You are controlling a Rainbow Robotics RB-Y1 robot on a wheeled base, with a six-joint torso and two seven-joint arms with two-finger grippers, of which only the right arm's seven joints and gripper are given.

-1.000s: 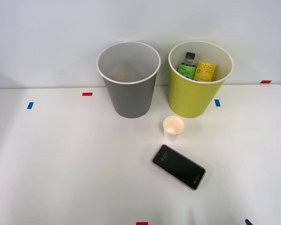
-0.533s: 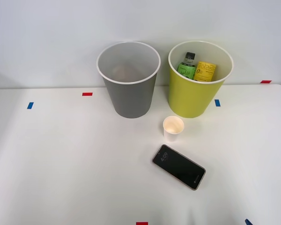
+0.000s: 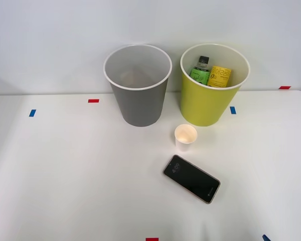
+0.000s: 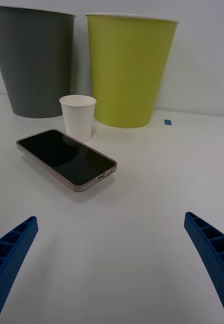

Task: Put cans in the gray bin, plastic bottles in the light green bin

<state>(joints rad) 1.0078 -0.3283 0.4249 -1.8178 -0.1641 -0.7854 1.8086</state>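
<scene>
Far back on the white surface, the gray bin and the light green bin stand side by side against the wall, a narrow gap between their rims. Inside the light green bin lean a plastic bottle with a green label and black cap and a yellow container just right of it. A white paper cup stands upright just near of the gap, and a dark phone lies flat and skewed nearer still, close to the cup but apart. Wide bare surface spreads to the left and right of these. In the wrist view the claw hovers low with its blue fingers spread wide apart, holding nothing, the phone beyond them.
</scene>
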